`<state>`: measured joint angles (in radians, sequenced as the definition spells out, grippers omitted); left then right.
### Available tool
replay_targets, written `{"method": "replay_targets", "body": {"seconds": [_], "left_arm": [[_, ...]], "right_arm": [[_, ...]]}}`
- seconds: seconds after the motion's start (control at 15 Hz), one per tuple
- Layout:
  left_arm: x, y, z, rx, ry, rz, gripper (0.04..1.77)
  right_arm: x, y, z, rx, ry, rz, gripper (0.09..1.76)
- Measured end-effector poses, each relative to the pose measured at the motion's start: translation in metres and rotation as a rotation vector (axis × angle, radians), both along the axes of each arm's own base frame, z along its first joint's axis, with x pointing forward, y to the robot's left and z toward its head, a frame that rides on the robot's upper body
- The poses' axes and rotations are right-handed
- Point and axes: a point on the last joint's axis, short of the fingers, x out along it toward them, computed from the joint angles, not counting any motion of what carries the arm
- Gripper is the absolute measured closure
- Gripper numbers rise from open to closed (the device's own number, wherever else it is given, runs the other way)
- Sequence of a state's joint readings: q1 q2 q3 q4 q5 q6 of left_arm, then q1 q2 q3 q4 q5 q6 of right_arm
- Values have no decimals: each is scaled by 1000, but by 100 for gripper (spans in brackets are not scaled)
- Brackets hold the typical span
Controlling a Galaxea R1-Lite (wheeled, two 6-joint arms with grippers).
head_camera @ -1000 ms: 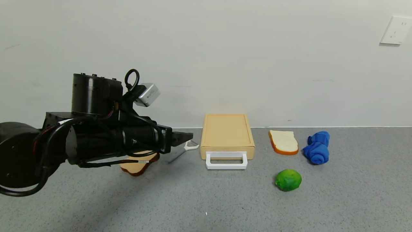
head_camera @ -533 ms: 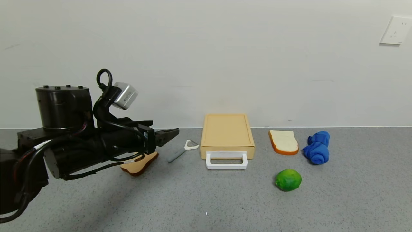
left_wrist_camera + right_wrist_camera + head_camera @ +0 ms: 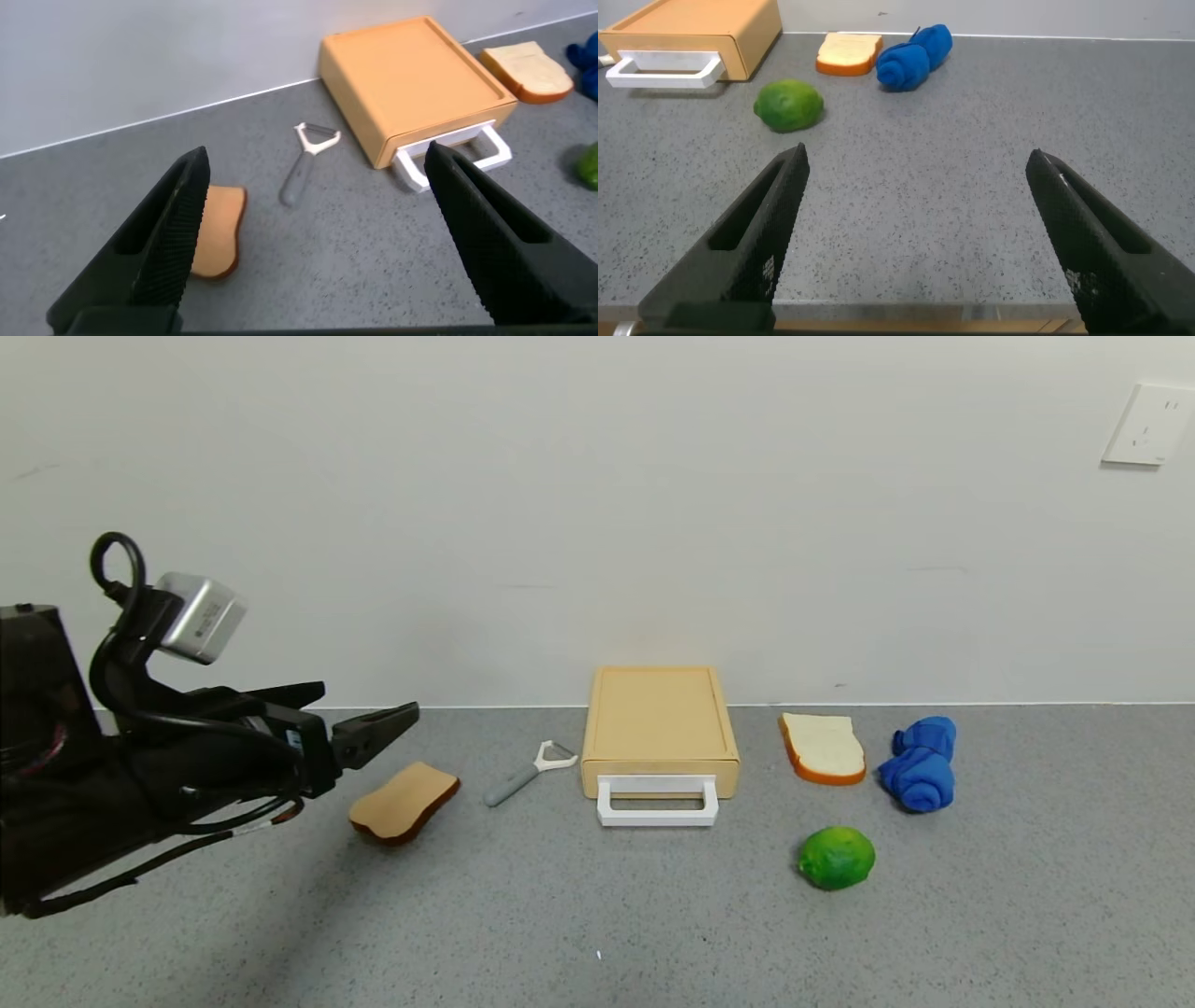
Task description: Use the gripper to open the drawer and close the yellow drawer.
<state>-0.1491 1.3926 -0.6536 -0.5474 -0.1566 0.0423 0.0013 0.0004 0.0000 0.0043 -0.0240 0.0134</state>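
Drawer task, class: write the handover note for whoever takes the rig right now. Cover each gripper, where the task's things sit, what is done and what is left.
Left gripper: open, empty, in the air at the table's left, above the brown bread slice, well clear of the drawer.
Right gripper: open, empty, raised at the table's front edge, well back from the lime; out of the head view.
Drawer: shut flush in its box by the wall, white handle facing the robot, peeler beside it.
Done: cannot tell whether the drawer has been opened yet.
Left: if it has not, pull the handle, then push the drawer shut.
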Motion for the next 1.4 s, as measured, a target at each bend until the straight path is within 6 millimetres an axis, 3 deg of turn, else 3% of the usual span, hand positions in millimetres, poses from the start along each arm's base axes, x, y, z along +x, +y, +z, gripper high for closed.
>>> {"method": "replay_targets", "body": {"seconds": [0.33,0.8,1.07,1.4], "left_arm": [[-48,23,8,-1,19,80,12],[-138,32,24,-15,-62,123,11],[-194,33,21,-19,-131,128,11],[-247,34,4,-24,-190,121,11]], "right_arm": [[0,0,0,0,0,-1,14],[0,0,0,0,0,-2,14],[0,0,0,0,0,-2,14],[0,0,0,0,0,-2,14]]}}
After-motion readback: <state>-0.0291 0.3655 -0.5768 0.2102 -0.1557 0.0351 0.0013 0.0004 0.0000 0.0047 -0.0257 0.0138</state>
